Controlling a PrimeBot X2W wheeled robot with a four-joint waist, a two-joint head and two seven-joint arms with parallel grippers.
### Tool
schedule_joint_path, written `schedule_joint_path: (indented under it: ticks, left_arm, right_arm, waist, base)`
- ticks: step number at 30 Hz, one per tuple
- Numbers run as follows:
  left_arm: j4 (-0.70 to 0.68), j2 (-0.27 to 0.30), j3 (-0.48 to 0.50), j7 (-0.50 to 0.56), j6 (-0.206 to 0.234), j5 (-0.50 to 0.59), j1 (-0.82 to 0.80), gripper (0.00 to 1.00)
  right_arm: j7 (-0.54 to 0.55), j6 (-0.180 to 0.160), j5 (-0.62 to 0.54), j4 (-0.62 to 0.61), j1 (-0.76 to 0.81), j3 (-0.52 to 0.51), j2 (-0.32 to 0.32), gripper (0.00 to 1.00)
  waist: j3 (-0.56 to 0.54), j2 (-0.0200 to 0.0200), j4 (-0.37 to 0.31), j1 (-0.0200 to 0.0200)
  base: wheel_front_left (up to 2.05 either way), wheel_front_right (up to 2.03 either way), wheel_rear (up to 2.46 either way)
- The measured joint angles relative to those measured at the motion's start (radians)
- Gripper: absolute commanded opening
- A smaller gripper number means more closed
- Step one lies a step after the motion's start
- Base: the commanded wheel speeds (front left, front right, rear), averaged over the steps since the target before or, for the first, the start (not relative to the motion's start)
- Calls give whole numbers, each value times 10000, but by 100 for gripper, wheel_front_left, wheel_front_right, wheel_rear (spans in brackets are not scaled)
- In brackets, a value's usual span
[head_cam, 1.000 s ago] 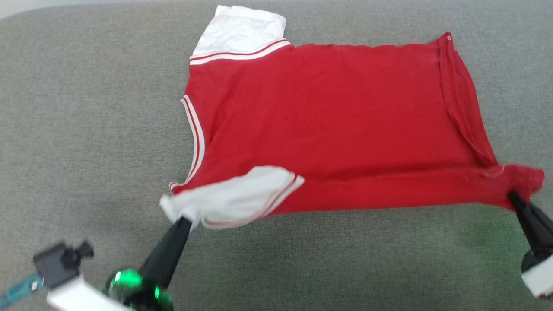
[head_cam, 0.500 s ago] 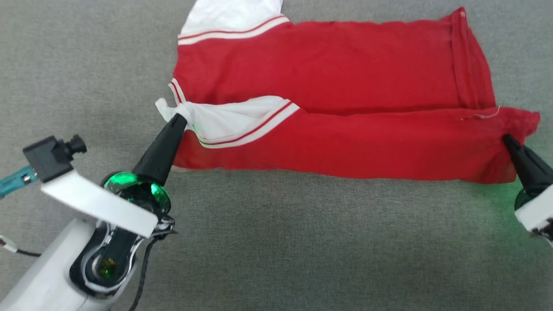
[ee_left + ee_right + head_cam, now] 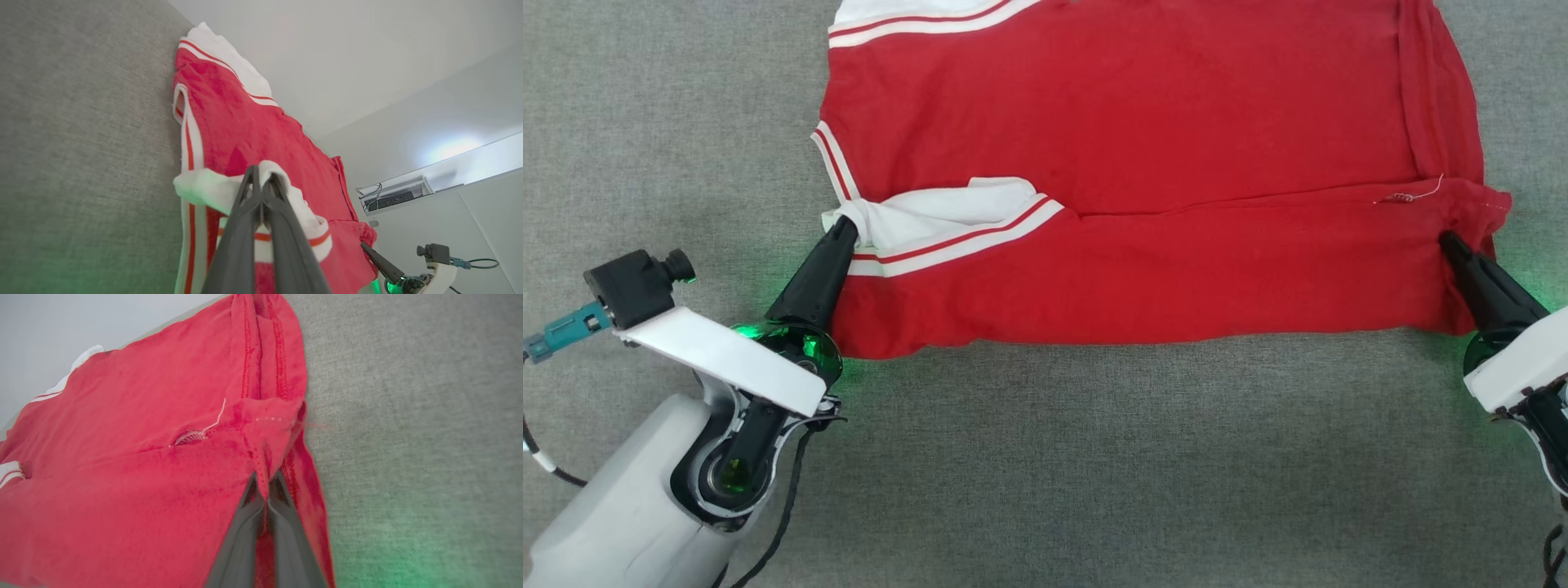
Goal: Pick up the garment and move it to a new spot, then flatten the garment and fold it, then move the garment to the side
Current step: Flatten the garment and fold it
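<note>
left claw (image 3: 845,230) and right claw (image 3: 1446,239), clamping the garment (image 3: 1135,122), have folded it farther.

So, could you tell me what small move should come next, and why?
Probably open both grippers to let go of the pinched corners. The jaws of the left gripper pinch a white sleeve of the red thin-fabric jersey shirt, those of the right gripper its hem corner, and the folded-over strip already lies over part of the body.

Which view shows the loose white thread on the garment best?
Right wrist view: the white thread is large and sharp on the garment. Head view shows it tiny; left wrist view, too small to tell.
</note>
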Motion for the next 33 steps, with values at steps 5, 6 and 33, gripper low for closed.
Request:
schedule_joint_path:
  ticks: [5,6,33]
  left_arm:
    - [424,330,-550,-54,-4,587,-353,41]
    - [474,445,-671,-81,-4,683,-421,93]
    - [-1599,3935,-3095,8730,2433,280,-2921,100]
  right_arm:
    - [-199,0,67,209,-139,215,-73,46]
    - [-288,0,52,245,-139,249,-82,100]
    - [-673,0,-378,-543,107,261,21,100]
  waist:
    - [-51,0,-9,0]
    - [-97,0,-8,0]
    - [-887,0,-258,0]
  base:
    - [0,0,0]
    - [0,0,0]
    - [0,0,0]
